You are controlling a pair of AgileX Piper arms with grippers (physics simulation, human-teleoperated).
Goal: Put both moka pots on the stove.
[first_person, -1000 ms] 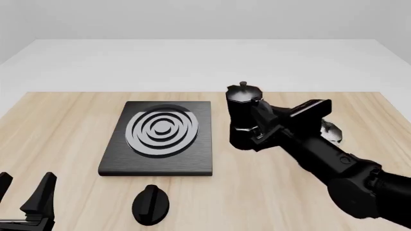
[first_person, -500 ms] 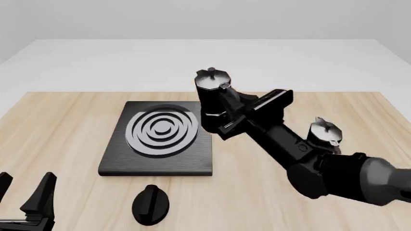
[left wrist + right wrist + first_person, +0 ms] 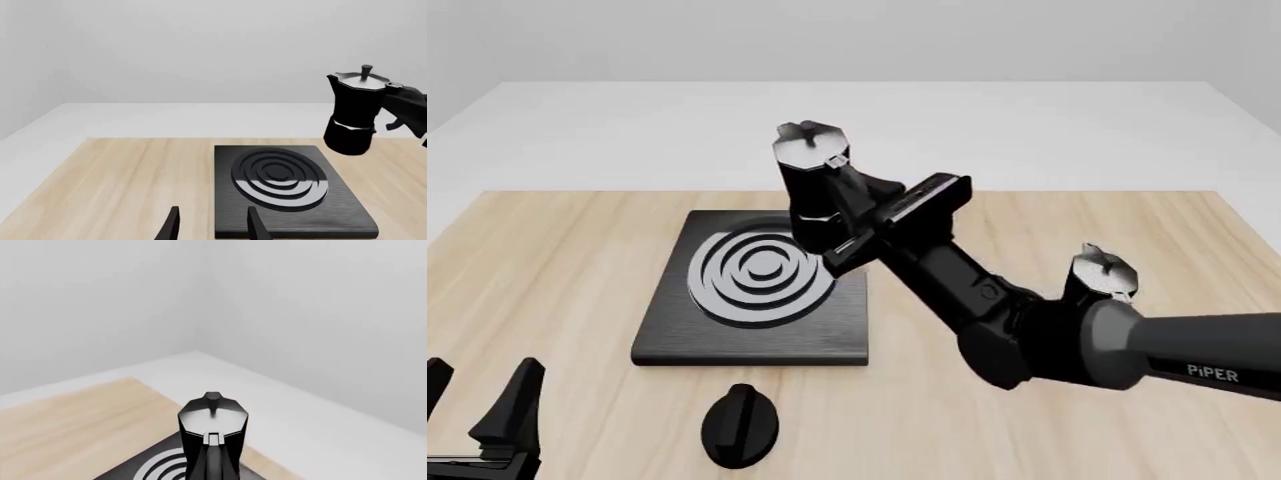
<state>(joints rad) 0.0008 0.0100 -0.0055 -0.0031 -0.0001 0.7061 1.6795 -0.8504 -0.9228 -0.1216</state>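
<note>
The carried moka pot has moved left over the last second, from beside the stove's far right corner to a spot above its right edge, clear of the surface. This suggests the first placement is close: what remains is to bring it a little farther left over the rings and lower it.

Its long axis stands close to upright, knob on top, leaning slightly left in the front view. Its handle points right and toward the near side, into the right gripper, whose fingers pinch that handle.

The stove lies bare on the table. The second moka pot stands well to the right, partly hidden behind the right arm, not yet handled. The left gripper sits at the near left corner with fingers spread, holding nothing. A round black knob lies just near of the stove.
</note>
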